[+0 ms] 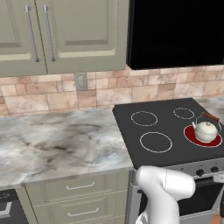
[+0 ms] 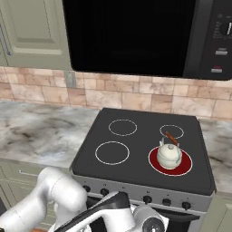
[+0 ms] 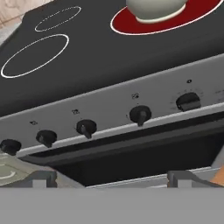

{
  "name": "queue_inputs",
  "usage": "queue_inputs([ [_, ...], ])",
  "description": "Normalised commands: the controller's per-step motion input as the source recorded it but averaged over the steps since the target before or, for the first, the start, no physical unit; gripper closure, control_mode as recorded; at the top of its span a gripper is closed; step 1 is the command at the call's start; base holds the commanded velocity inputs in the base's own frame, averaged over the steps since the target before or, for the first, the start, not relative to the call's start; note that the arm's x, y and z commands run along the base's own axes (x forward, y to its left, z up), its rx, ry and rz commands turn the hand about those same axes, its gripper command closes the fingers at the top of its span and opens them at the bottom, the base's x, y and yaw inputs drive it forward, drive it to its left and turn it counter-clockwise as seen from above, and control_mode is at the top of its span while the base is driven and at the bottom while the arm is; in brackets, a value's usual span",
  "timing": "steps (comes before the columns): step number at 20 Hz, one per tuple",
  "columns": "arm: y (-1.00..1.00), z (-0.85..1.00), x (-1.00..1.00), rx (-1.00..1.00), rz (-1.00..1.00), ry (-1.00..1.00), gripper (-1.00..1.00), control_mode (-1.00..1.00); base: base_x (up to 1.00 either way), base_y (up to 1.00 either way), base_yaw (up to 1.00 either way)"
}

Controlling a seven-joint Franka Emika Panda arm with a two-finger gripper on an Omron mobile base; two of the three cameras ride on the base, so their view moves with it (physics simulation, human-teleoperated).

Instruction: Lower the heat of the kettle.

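Note:
The cream-white kettle [image 1: 205, 130] [image 2: 169, 155] sits on the front right burner [image 1: 190, 134] [image 2: 186, 166] of the black stovetop, and that burner glows red. In the hand view the kettle's base [image 3: 155, 8] is at the top edge, over the red ring [image 3: 197, 13]. Below it, a row of several black knobs runs along the stove's grey front panel, among them one [image 3: 140, 114] and a larger one [image 3: 188, 101] under the kettle's side. My gripper [image 3: 112, 179] is open and empty, low in front of the oven door, below the knobs and apart from them.
The other three burners [image 2: 112, 152] are dark. A marble counter [image 1: 57, 144] stretches left of the stove, with drawers [image 1: 81, 187] under it. A black microwave [image 2: 136, 36] hangs above the stove. The dark oven door [image 3: 131, 162] lies just beyond my fingertips.

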Motion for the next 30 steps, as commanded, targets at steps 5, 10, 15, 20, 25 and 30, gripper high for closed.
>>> queue_inputs([
  [5,0.0,-0.22,0.35,0.0,0.19,-0.17,-1.0,-1.0,0.0,0.0,0.0],
  [10,0.0,-0.16,0.34,0.0,0.1,-0.16,-1.0,-1.0,0.0,0.0,0.0],
  [15,-0.05,-0.18,0.03,-0.01,0.0,-0.07,-1.0,-1.0,0.0,0.0,0.0],
  [20,0.08,-0.16,0.21,0.0,-0.06,0.0,-1.0,-1.0,0.0,0.0,0.0],
  [25,0.04,-0.12,0.39,0.0,-0.09,0.0,-1.0,-1.0,0.0,0.0,0.0],
  [30,0.0,-0.27,0.23,0.0,-0.07,-0.03,-1.0,-1.0,0.0,0.0,0.0],
])
